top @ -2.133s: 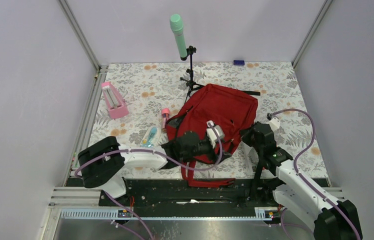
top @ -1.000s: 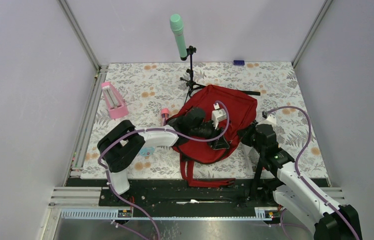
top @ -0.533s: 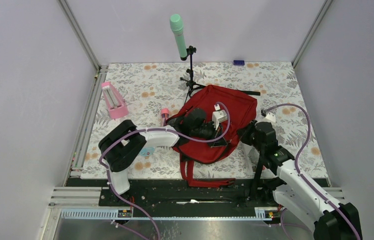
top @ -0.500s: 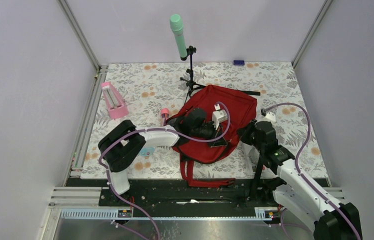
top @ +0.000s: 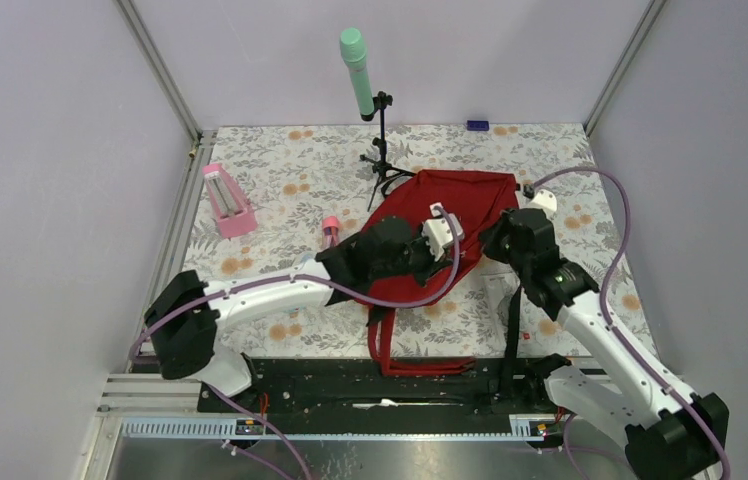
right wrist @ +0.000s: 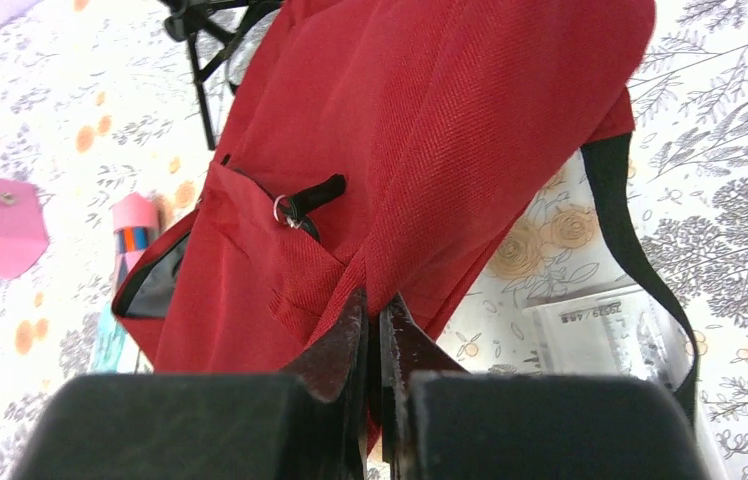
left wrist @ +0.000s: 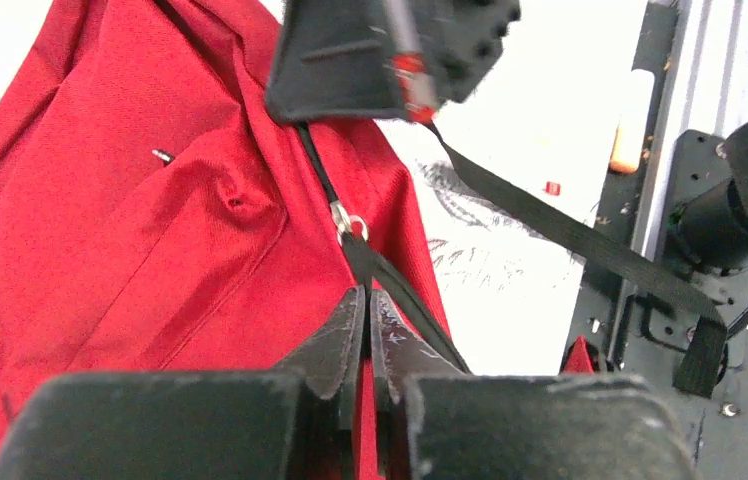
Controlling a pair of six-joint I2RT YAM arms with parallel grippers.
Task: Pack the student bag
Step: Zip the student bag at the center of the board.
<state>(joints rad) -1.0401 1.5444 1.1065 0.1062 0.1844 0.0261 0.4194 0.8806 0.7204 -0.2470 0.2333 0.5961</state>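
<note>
The student bag (top: 450,195), dark red with black straps, hangs partly lifted off the floral mat between both grippers. My left gripper (top: 458,256) is shut on the black zipper pull (left wrist: 362,262), just below its metal ring (left wrist: 349,220). My right gripper (top: 490,250) is shut on a fold of the bag's red fabric (right wrist: 430,120). In the right wrist view the jaws (right wrist: 375,305) pinch the cloth below a second zipper pull (right wrist: 310,198). The pocket's mouth (right wrist: 155,285) gapes a little, showing dark lining. The red shoulder straps (top: 400,352) trail toward the near rail.
A pink wedge-shaped object (top: 227,202) stands at the left. A pink-capped tube (top: 330,232) lies beside the bag. A green microphone (top: 355,70) on a black tripod (top: 382,165) stands behind it. A clear plastic item (right wrist: 590,330) lies under the bag's right side, a small blue object (top: 477,125) by the back wall.
My left gripper has closed on the zipper pull. Both arms have risen and reached farther back, and the bag has been pulled up and away from the near edge.
</note>
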